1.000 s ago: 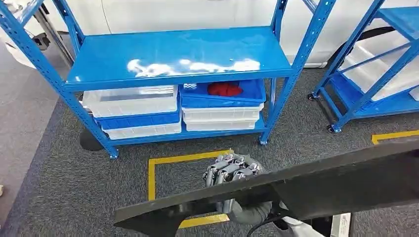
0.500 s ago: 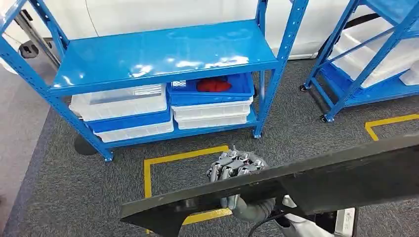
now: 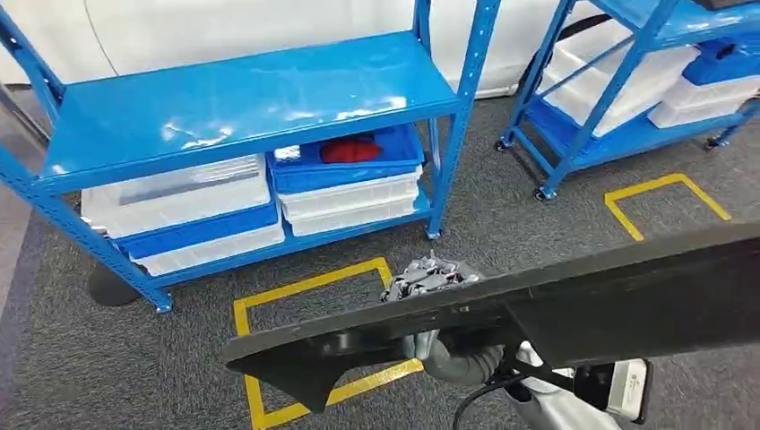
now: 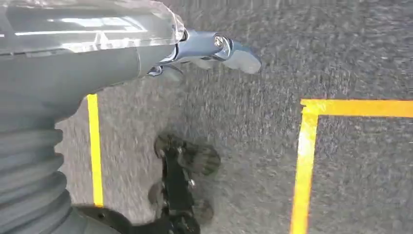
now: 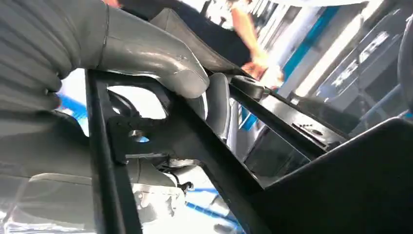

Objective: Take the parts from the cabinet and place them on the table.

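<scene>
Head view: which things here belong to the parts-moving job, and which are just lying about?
Job:
- long black part
- right hand gripping it
- blue rack, as the cabinet

Lying about:
- stacked white and blue bins
- red item in a blue bin
- second blue rack
- yellow floor tape

yellow floor tape [image 3: 309,285] is marking a square outline on the grey carpet [image 3: 90,358] | second yellow outline [image 3: 663,202] is lying near another blue rack [image 3: 618,81] | person [image 5: 243,34] is standing blurred in the background
</scene>
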`<act>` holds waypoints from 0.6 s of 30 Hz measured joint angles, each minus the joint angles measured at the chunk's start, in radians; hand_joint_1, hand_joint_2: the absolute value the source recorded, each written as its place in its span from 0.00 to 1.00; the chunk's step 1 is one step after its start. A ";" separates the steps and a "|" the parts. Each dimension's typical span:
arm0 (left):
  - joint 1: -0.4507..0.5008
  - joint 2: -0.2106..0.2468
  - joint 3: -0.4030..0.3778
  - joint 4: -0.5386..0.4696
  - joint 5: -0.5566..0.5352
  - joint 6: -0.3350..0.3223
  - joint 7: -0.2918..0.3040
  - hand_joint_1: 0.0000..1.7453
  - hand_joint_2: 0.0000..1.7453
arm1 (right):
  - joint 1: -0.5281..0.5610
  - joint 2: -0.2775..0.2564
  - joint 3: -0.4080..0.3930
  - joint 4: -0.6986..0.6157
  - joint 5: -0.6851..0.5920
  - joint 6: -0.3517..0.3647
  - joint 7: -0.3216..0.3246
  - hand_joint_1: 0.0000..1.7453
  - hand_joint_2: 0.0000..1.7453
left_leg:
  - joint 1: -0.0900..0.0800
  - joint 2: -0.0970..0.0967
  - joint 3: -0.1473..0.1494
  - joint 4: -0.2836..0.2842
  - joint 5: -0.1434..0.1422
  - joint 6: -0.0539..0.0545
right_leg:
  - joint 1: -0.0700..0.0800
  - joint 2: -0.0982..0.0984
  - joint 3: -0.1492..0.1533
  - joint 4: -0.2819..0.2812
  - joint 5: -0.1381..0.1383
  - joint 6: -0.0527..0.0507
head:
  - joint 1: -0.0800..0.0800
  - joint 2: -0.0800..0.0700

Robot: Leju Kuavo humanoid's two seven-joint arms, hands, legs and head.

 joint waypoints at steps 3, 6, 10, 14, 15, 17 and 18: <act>-0.001 0.000 0.000 0.000 0.000 0.001 -0.022 0.00 1.00 | 0.026 -0.014 0.000 -0.014 0.029 -0.013 0.000 1.00 1.00 | -0.002 0.033 0.000 0.003 -0.003 -0.001 | 0.000 -0.013 0.086 -0.142 0.081 -0.003 | 0.000 0.000; -0.002 0.000 0.000 0.000 0.000 0.001 -0.026 0.00 1.00 | 0.030 -0.017 0.000 -0.031 0.031 -0.017 0.000 1.00 1.00 | -0.013 0.057 0.001 0.011 -0.013 -0.015 | 0.014 -0.068 0.175 -0.310 0.118 -0.033 | 0.000 0.000; -0.006 0.000 0.000 0.000 0.000 0.001 -0.027 0.00 1.00 | 0.039 -0.023 -0.001 -0.042 0.032 -0.020 -0.002 1.00 1.00 | -0.011 0.083 0.009 0.010 -0.018 -0.037 | 0.011 -0.028 0.171 -0.317 0.126 -0.057 | 0.000 0.000; -0.002 0.001 0.000 0.000 0.004 -0.006 -0.035 0.00 1.00 | 0.035 -0.016 0.000 -0.043 0.071 -0.023 -0.003 1.00 1.00 | -0.002 -0.015 -0.094 0.250 -0.157 -0.054 | 0.007 0.007 0.164 -0.320 0.134 -0.069 | 0.000 0.000; 0.000 0.001 0.000 0.000 0.006 -0.009 -0.040 0.00 1.00 | 0.031 -0.003 0.004 -0.036 0.099 -0.028 -0.002 1.00 1.00 | -0.002 -0.016 -0.129 0.321 -0.177 -0.056 | 0.008 0.020 0.162 -0.318 0.135 -0.070 | 0.000 0.000; 0.000 0.001 0.000 0.000 0.012 -0.022 -0.046 0.00 1.00 | 0.027 0.028 0.017 -0.025 0.147 -0.043 -0.001 1.00 1.00 | -0.001 -0.017 -0.124 0.304 -0.137 -0.055 | 0.008 0.044 0.161 -0.314 0.135 -0.070 | 0.000 0.000; 0.000 0.001 0.000 0.000 0.012 -0.028 -0.050 0.00 1.00 | 0.026 0.040 0.025 -0.022 0.171 -0.052 0.001 1.00 1.00 | -0.001 -0.020 -0.093 0.234 -0.093 -0.051 | 0.008 0.056 0.161 -0.311 0.135 -0.069 | 0.000 0.000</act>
